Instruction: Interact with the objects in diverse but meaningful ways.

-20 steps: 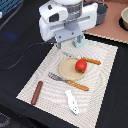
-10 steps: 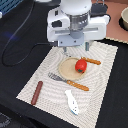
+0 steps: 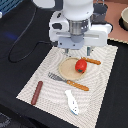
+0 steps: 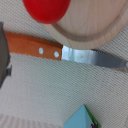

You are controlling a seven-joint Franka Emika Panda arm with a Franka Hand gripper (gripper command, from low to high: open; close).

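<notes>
My gripper [image 3: 77, 50] hangs open just above the far edge of the mat, behind the plate, with nothing between its fingers. The red tomato-like ball [image 3: 80, 65] [image 4: 46, 10] rests on the round tan plate [image 3: 67, 70] [image 4: 97, 22]. A dark brown sausage-like stick [image 3: 36, 92] lies near the mat's edge at the exterior view's left. The white-and-blue fish-like piece [image 3: 72, 101] lies at the mat's near edge. A corner of the light blue carton-shaped block [image 4: 80, 119] shows only in the wrist view, on the far side of the knife from the plate.
A wooden-handled knife [image 3: 92, 61] [image 4: 32, 45] lies beside the plate on the striped mat [image 3: 102, 85]. A wooden-handled fork [image 3: 70, 82] lies in front of the plate. A bowl [image 3: 124, 19] sits at the back on the exterior view's right. A black cable [image 3: 22, 45] runs on the dark table.
The arm has shifted a little toward the exterior view's right and lower, coming over the plate's far side. The toys, fork and knife have not moved.
</notes>
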